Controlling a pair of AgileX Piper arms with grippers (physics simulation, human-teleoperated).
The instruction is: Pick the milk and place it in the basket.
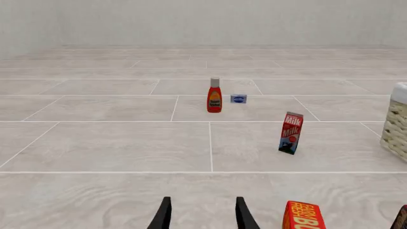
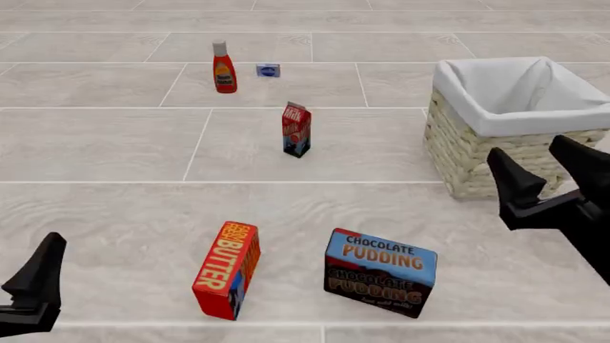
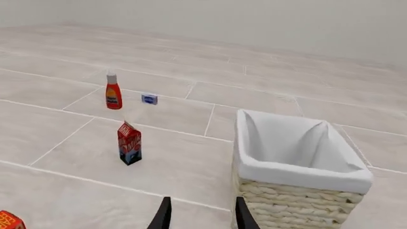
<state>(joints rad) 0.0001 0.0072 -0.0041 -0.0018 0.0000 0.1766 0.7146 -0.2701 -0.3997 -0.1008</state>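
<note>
Milk [image 2: 296, 129] stands upright at the frame's upper centre; likely light, stiff, tippy, so I'd pinch its flat sides low. Both my grippers, left [image 1: 202, 213] and right [image 3: 200, 213], spread, empty.

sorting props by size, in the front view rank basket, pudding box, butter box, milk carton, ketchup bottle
1. basket
2. chocolate pudding box
3. butter box
4. milk carton, ketchup bottle: look alike, and both are farther away, so unranked.

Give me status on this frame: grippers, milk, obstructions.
Left gripper open, empty. Right gripper open, empty, near basket. Milk upright on floor, untouched. Nothing between milk and basket.
</note>
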